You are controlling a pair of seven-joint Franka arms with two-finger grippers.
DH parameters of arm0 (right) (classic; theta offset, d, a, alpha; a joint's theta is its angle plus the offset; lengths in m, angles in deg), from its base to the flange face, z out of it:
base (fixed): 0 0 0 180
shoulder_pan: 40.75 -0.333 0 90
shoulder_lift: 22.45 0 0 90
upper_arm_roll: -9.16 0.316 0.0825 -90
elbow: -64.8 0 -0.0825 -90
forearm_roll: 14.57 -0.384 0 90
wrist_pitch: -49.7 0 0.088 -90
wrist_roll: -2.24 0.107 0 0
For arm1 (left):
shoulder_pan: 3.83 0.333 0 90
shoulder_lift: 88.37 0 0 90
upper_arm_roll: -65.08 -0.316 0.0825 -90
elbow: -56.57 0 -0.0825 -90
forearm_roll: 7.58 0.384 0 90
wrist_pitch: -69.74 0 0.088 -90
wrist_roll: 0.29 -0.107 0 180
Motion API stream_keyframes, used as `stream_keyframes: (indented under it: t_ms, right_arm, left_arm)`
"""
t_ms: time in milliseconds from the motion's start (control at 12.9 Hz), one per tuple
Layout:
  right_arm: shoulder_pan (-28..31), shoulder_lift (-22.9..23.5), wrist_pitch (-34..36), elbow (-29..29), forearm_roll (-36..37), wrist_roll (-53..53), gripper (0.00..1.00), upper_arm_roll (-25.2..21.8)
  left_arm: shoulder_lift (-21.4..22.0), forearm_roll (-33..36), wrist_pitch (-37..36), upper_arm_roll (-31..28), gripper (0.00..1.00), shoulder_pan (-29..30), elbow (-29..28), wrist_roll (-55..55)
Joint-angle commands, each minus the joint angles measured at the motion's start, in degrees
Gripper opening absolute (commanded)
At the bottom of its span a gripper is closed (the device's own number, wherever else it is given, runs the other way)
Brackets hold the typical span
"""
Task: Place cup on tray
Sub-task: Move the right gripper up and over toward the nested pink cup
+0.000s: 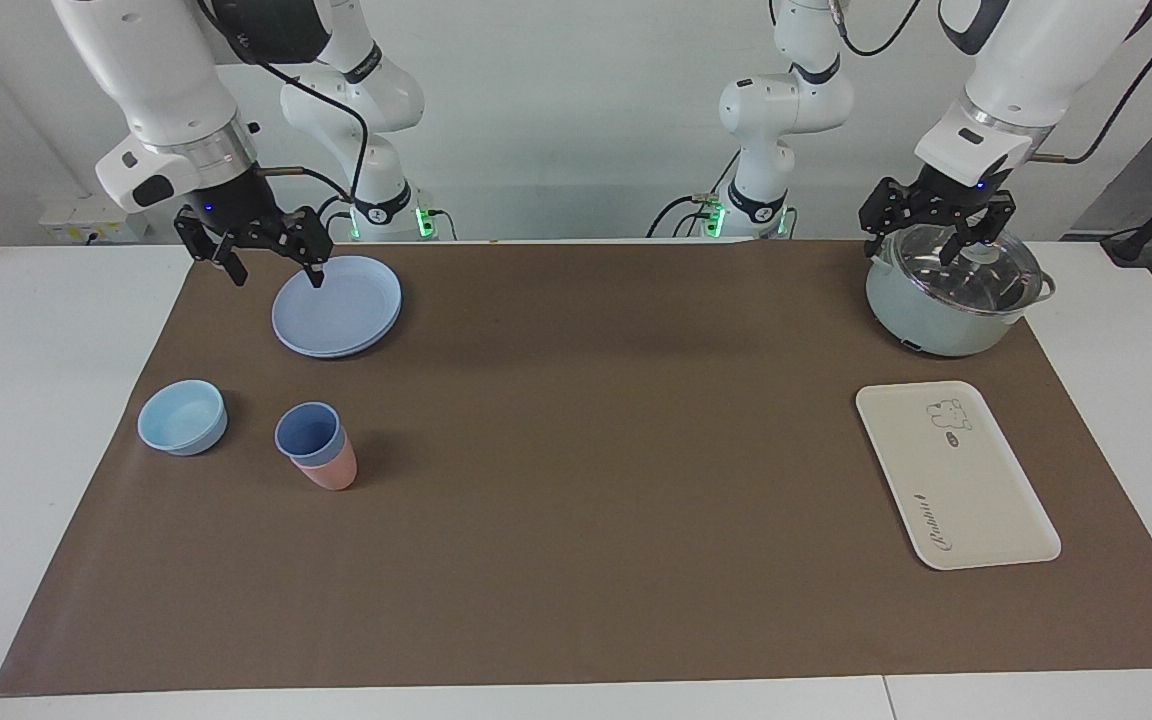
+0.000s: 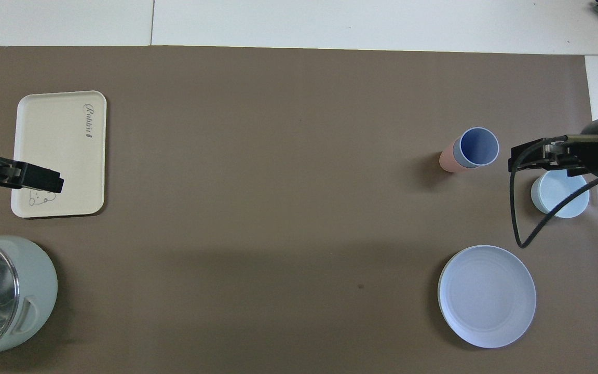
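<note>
The blue cup [image 1: 308, 432] stands nested inside a pink cup [image 1: 329, 470] at the lower left of the facing view, upright with its mouth up, so only its upper part shows above the pink one. That stacking likely means the blue one has to be lifted straight up out of the pink one before it can travel. Just beside the pair, toward the frame's left edge, sits a small light-blue bowl [image 1: 182, 416], and above them in the frame a round blue plate [image 1: 337, 306].

The tray [image 1: 956, 473] lies flat at the lower right of the facing view, well apart from the cup (nearly the whole brown mat [image 1: 576, 500] lies between them) and nothing is on it, so the task is not yet begun.

The right gripper [image 1: 273, 262] hangs at the upper left in front of the plate's edge, its fingers spread wide and holding nothing; it is the nearer one to the cup. The left gripper [image 1: 939, 225] hangs at the upper right in front of the glass lid of a pale green pot [image 1: 946, 300], likewise wide open and holding nothing.

The overhead view looks straight down the blue cup's mouth [image 2: 478, 147], showing it holds nothing, and there the grippers seem to overlap the tray and bowl; the facing view shows them raised well above.
</note>
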Motion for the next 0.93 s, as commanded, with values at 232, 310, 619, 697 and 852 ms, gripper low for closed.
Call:
stream_keyframes:
  t_ms: [232,310,619,697,852]
  right_arm:
    - [0.3,0.1,0.0,-0.1,-0.4,-1.3,1.00,0.1]
    - [0.3,0.0,0.2,0.0,-0.4,-1.2,1.00,0.1]
    - [1.5,0.2,-4.4,0.3,-0.5,1.2,1.00,-0.3]
    - [2.8,0.2,-7.0,1.4,-0.5,4.3,0.99,-0.3]
    - [4.0,0.9,-8.5,1.5,-0.5,8.7,0.99,-0.4]
  left_arm:
    - [0.9,0.3,0.9,0.2,1.00,0.5,-1.0,-0.7]
    - [0.9,0.3,0.9,0.2,1.00,0.5,-1.0,-0.7]
    - [0.9,0.3,0.9,0.2,1.00,0.5,-1.1,-0.7]
    - [0.9,0.3,0.9,0.2,1.00,0.5,-1.1,-0.7]
    - [0.9,0.3,0.9,0.2,1.00,0.5,-1.3,-0.6]
